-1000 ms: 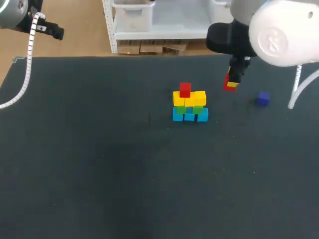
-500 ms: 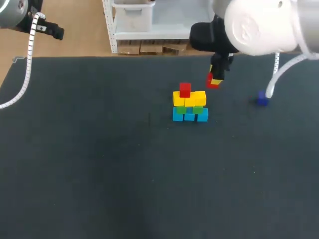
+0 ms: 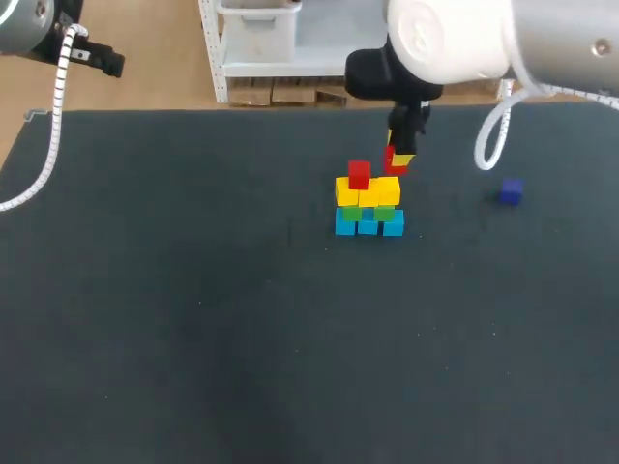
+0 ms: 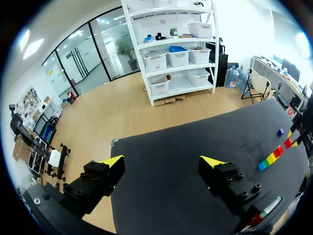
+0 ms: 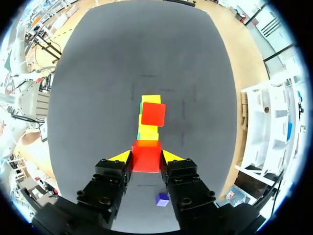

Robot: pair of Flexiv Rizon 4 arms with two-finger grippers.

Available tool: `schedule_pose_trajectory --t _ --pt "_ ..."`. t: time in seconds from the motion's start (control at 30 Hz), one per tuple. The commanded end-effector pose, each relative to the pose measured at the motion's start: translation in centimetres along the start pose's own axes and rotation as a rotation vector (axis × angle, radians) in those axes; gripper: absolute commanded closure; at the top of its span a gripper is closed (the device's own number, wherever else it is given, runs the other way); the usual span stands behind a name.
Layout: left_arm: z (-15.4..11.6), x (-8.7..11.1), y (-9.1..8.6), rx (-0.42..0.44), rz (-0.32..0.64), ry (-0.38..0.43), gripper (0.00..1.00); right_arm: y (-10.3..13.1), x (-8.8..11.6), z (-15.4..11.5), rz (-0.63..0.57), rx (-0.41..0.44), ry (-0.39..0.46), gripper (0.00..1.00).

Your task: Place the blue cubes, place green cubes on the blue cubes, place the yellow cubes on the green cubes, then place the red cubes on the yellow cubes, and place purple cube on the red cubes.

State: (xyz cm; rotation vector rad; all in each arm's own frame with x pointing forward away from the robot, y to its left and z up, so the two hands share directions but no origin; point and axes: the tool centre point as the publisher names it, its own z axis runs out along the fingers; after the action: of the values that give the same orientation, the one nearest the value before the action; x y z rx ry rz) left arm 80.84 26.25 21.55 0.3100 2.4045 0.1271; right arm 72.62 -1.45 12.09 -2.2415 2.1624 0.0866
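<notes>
A stack stands mid-table: three blue cubes (image 3: 368, 225) at the base, two green cubes (image 3: 368, 212) on them, yellow cubes (image 3: 369, 190) above, and one red cube (image 3: 359, 174) across the left and middle yellow cubes. My right gripper (image 3: 397, 159) hangs just above the stack's right side, shut on a second red cube (image 5: 145, 161). In the right wrist view this cube sits between the fingers (image 5: 173, 157), with the stacked red cube (image 5: 153, 113) ahead. A purple cube (image 3: 511, 191) lies alone to the right. My left gripper (image 4: 162, 161) is open and empty, over the table's far left corner.
The black table (image 3: 193, 319) spreads wide in front and to the left of the stack. The left arm's cable (image 3: 50, 126) hangs over the far left edge. From the left wrist view the stack (image 4: 273, 157) shows small and distant.
My right arm has carried the red cube leftward, from near the purple cube to just above the stack's right side. The left arm has stayed still.
</notes>
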Motion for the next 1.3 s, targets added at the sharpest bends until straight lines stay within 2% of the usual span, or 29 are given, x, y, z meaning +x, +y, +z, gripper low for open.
schedule_pose_trajectory --t 0.03,0.3,1.3 --pt "0.0 0.0 0.1 0.003 0.000 -0.001 0.00 -0.9 -0.4 0.4 0.001 -0.038 0.008 1.00" --pt "0.0 0.0 0.1 0.003 0.000 -0.001 0.00 -1.0 -0.9 1.1 -0.013 -0.060 0.018 1.00" --pt "0.0 0.0 0.1 0.003 0.000 -0.001 0.00 0.9 -1.3 2.8 -0.015 -0.106 0.001 1.00"
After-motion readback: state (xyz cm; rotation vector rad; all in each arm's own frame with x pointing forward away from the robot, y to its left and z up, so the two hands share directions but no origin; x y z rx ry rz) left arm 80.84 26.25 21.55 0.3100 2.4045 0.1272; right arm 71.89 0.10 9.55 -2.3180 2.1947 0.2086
